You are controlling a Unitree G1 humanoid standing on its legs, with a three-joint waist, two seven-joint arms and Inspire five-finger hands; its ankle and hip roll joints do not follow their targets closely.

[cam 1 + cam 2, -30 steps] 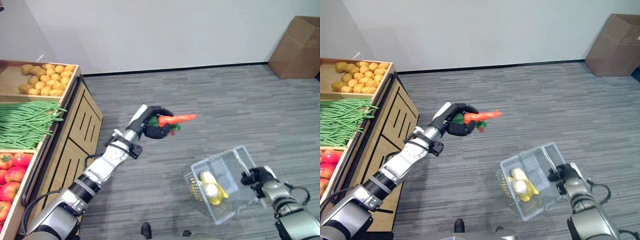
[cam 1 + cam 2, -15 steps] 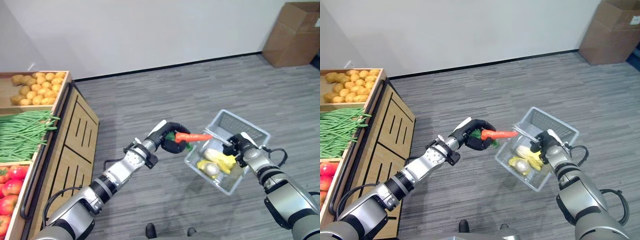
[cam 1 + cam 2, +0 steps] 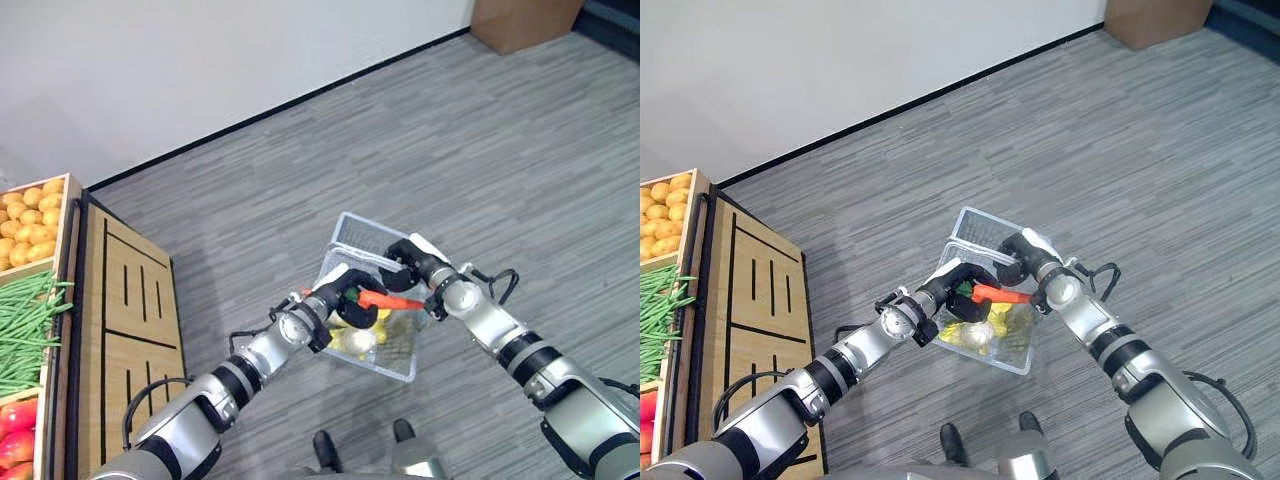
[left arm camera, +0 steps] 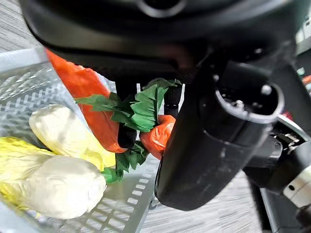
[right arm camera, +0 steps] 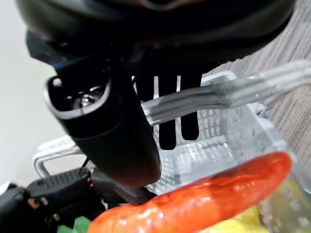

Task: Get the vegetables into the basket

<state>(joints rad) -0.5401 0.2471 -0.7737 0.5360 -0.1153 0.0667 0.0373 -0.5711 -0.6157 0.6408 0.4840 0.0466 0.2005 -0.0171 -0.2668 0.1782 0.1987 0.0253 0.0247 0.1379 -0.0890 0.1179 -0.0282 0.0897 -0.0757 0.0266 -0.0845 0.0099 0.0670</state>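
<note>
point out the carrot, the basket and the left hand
carrot (image 3: 392, 300), left eye view, middle of its orange body
basket (image 3: 352, 229), left eye view, far rim
left hand (image 3: 352, 305), left eye view, curled fingers

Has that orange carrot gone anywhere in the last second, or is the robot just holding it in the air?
Yes. The carrot, gripped by the left hand, has swung away from the wooden produce stand and now sits over the basket held by the right hand.
</note>
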